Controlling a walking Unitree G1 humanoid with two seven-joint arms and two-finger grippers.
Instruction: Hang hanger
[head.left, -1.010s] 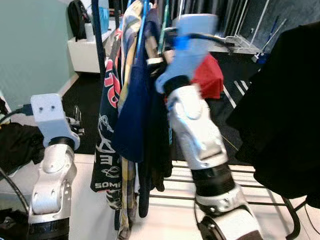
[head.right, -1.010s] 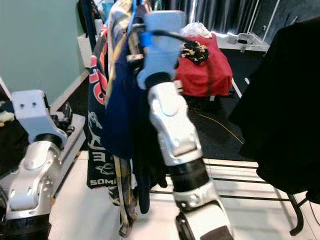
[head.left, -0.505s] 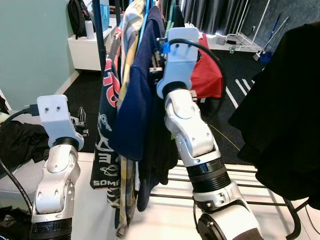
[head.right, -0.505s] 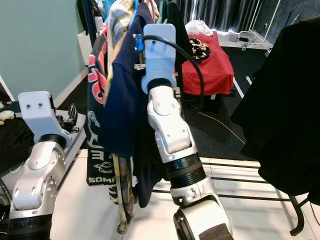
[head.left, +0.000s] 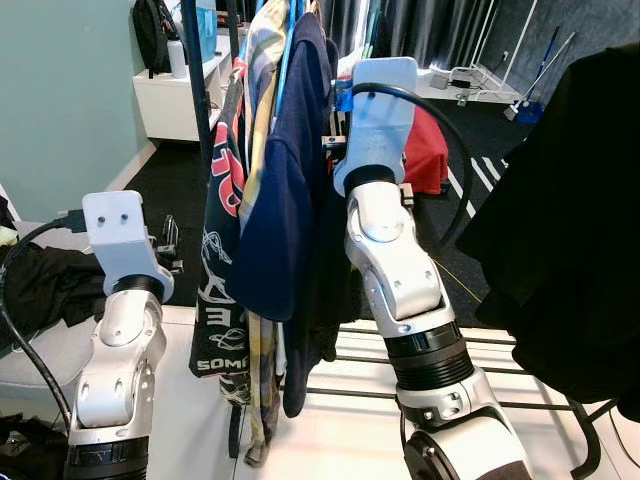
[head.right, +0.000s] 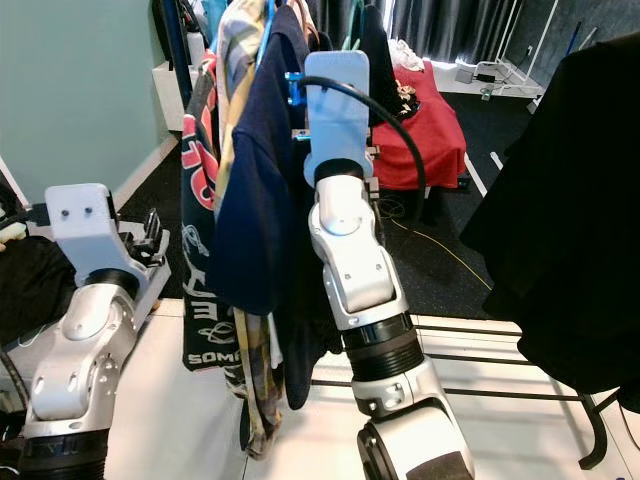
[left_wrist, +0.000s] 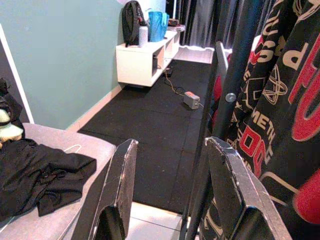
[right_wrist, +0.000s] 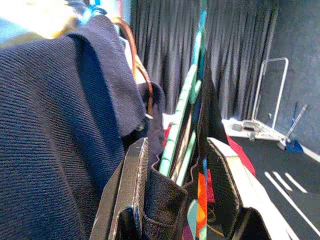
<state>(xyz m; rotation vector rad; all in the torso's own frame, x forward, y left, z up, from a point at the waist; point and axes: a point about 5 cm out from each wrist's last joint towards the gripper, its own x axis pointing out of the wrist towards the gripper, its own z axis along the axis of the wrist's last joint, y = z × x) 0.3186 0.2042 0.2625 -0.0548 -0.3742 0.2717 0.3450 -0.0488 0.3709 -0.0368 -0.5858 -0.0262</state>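
Green hanger sits between the spread fingers of the right gripper, high among the clothes on the rack, so sliding it to the right and then letting go looks like what is left.

The right arm, blurred with motion a second ago, is now sharp and stands further to the robot's right, its wrist block clear of the navy shirt whose edge it had overlapped. Its cable now arcs out in a wide loop on the right side. The left arm has shifted slightly toward the rack. The hanging clothes sit a little further right in the eye views.
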